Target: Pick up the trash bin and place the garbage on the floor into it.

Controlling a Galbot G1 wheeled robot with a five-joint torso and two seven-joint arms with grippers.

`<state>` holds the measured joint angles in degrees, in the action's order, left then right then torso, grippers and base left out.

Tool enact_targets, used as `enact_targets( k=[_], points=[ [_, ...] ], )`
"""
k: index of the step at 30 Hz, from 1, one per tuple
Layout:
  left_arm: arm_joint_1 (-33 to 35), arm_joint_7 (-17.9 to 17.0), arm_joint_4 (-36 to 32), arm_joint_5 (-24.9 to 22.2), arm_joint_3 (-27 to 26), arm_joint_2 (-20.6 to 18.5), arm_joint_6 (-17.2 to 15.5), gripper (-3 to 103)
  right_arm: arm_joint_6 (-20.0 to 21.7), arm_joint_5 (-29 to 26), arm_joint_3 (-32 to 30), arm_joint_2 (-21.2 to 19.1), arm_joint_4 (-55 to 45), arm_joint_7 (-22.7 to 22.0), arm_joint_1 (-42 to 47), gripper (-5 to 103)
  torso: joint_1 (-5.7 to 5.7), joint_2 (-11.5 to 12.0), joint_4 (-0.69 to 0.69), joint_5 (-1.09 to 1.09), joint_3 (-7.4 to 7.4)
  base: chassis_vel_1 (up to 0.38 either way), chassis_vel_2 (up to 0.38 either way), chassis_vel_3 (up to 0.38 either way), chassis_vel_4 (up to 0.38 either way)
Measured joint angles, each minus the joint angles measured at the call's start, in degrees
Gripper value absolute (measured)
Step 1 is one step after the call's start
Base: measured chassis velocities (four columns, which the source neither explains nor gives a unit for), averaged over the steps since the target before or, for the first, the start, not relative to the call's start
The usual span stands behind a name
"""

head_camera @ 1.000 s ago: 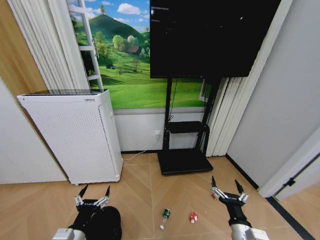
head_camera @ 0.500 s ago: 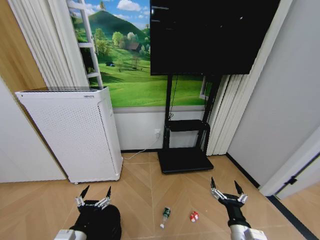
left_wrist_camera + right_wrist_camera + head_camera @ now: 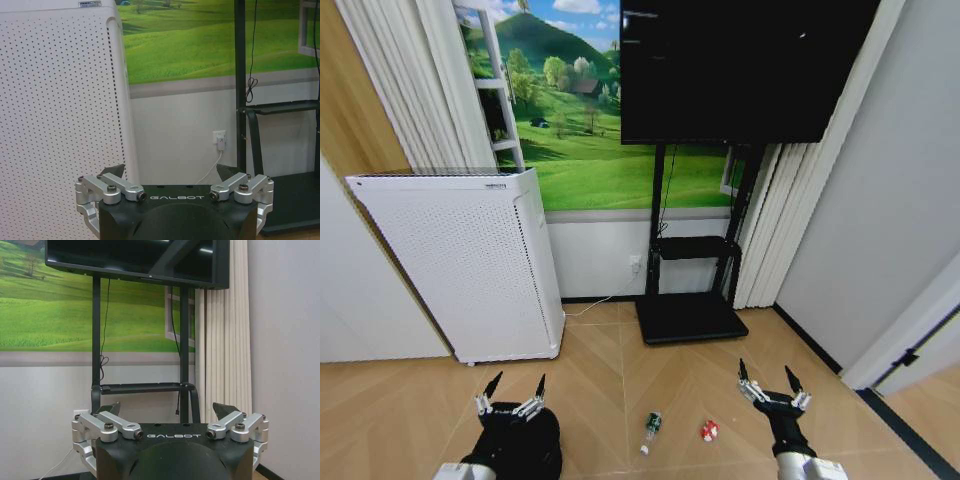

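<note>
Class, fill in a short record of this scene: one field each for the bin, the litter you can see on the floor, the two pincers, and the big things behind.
trash bin: black, on the floor, directly under the left pincer
litter: clear bottle with green label; small red-and-white piece beside it, apart
left pincer: open, above the bin, holding nothing
right pincer: open, above bare floor, holding nothing
behind: white perforated appliance on the left; black screen on a stand
</note>
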<state>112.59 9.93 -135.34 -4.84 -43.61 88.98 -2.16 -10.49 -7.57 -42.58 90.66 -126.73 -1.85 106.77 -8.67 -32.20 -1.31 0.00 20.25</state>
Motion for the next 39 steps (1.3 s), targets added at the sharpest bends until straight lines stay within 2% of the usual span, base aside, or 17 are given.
enact_targets(
  k=[12, 18, 28, 39],
  points=[
    [1.0, 0.5, -0.6, 0.9, 0.3, 0.4, -0.1, 100, 0.0, -0.4, 1.0, 0.4, 1.0, -1.5, -0.2, 100, 1.18, 2.8, 0.00, 0.00, -1.59, 0.000, 0.000, 0.000, 0.000],
    [0.9, 1.0, -1.4, 1.3, 1.8, 3.1, -1.2, 100, 0.4, -0.6, 2.4, 0.8, 2.2, -2.0, -0.3, 100, 1.85, 4.5, 0.00, 0.00, -2.59, 0.000, 0.000, 0.000, 0.000],
    [0.7, 1.5, -0.6, 1.5, 0.9, 2.2, 0.0, 100, -0.6, 0.7, 3.8, 0.6, 2.6, -1.5, -0.3, 100, 2.71, 6.8, 0.00, 0.00, -4.12, 0.000, 0.000, 0.000, 0.000],
    [-0.9, 0.8, 0.9, -1.1, -0.5, 1.0, -1.4, 100, -2.9, 0.3, 2.0, -1.1, 3.6, -1.9, -0.7, 100, 3.63, 9.3, 0.00, 0.00, -5.65, 0.000, 0.000, 0.000, 0.000]
  ],
)
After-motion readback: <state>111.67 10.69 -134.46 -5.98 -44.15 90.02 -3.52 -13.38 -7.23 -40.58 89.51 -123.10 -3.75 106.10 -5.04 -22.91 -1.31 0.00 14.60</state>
